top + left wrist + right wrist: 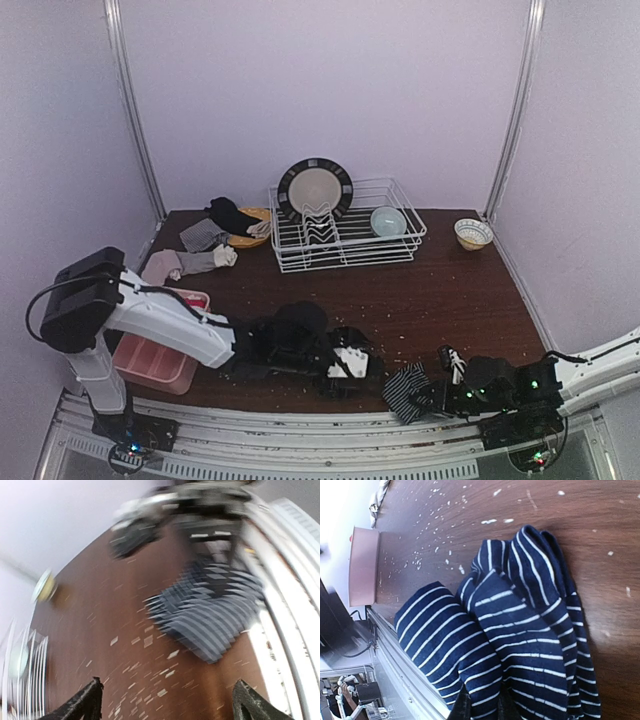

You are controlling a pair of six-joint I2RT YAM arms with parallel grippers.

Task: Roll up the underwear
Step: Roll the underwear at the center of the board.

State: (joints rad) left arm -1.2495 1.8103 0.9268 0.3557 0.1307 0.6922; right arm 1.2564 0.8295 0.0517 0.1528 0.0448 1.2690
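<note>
A dark, white-striped underwear (405, 390) lies crumpled at the table's near edge. In the right wrist view the striped underwear (510, 630) fills the frame, and my right gripper (487, 707) is shut on its near fold, its fingers mostly hidden by cloth. From above, the right gripper (435, 395) sits just right of the cloth. My left gripper (368, 372) hovers low just left of it. The left wrist view is blurred by motion: the left gripper (167, 707) is open and empty over bare wood, with the striped underwear (210, 615) ahead. More cloth pieces, grey (200, 237) and black (230, 213), lie at the back left.
A pink tray (150, 365) stands at the near left under the left arm; a red bit (192, 298) shows at its far rim. A white dish rack (345, 240) holds a plate (315, 190) and a bowl (388, 220). Another bowl (473, 233) sits at the back right. Crumbs dot the table.
</note>
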